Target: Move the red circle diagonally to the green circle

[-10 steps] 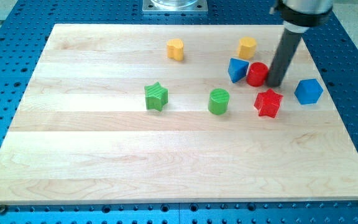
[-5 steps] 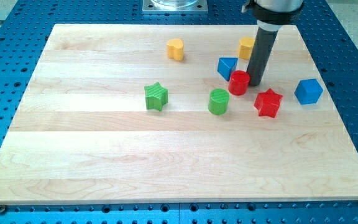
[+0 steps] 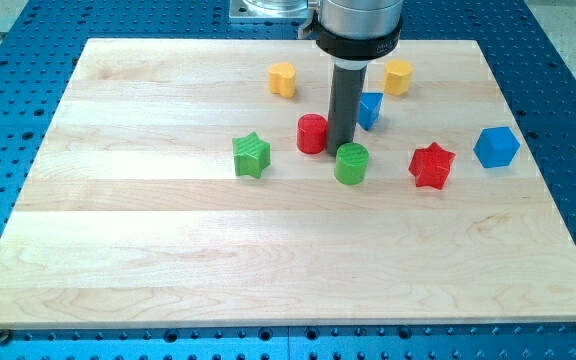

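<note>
The red circle (image 3: 312, 133) stands on the wooden board (image 3: 268, 250), just up and to the left of the green circle (image 3: 351, 163). My tip (image 3: 338, 150) is down on the board between them, touching the red circle's right side and close above the green circle's upper left edge. The dark rod rises straight up from the tip to the arm at the view's top.
A blue block (image 3: 369, 109) sits right of the rod. A green star (image 3: 252, 155) lies left of the red circle. A red star (image 3: 431, 165) and a blue block (image 3: 496, 147) are at the right. Two yellow blocks (image 3: 283, 78) (image 3: 399, 76) sit near the top.
My tip has swept left, pushing the red circle from beside the blue block to a spot up-left of the green circle. The blue block has shifted slightly.
</note>
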